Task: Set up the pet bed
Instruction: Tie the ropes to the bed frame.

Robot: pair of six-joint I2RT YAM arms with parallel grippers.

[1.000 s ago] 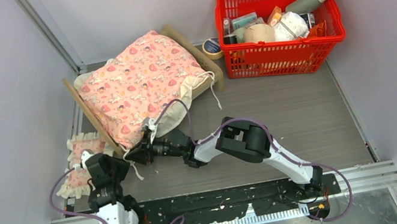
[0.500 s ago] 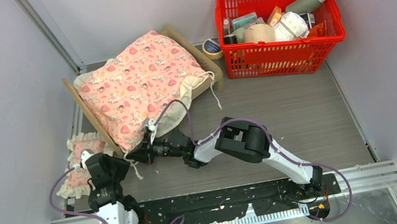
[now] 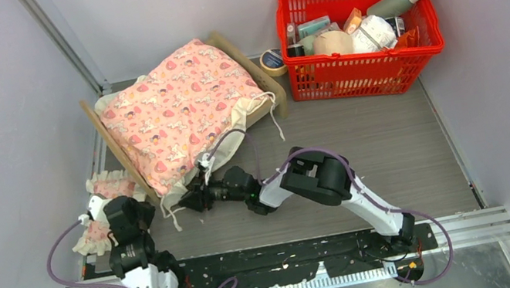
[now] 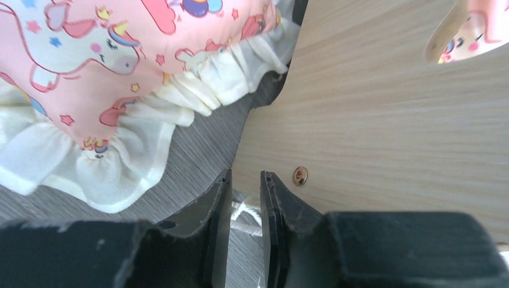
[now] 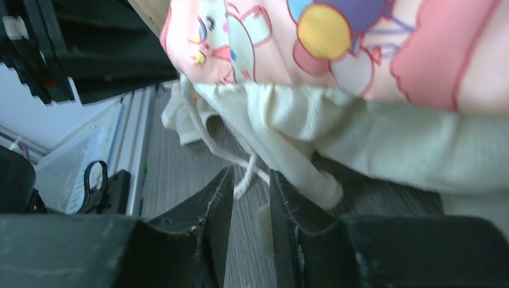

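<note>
The pet bed (image 3: 113, 144) sits at the far left of the table (image 3: 362, 149), turned at an angle, with its headboard (image 4: 384, 120) toward the near left and its footboard toward the far right. The pink blanket (image 3: 180, 109) covers the top of it, and the cream frill hangs over the near right side. The frilled pillow (image 3: 106, 196) lies on the table just left of the headboard, outside the frame.

My left gripper (image 4: 243, 175) is low at the near end of the headboard, between it and the pillow. Its 2 fingers are drawn almost together with only a thin slit between them, and nothing is in the slit. A small screw (image 4: 300, 175) shows in the plywood just right of the fingertips, and pink shows through the cutout above.

My right gripper (image 5: 249, 171) reaches left across the table to the blanket's near corner, under the frill. Its 2 fingers are also nearly together. A white cord (image 5: 243, 183) crosses the gap, but I cannot tell whether it is pinched or just lying behind.

The red basket (image 3: 368, 66) stands at the far right, with a roll of tape (image 3: 271, 60) between it and the bed.
</note>
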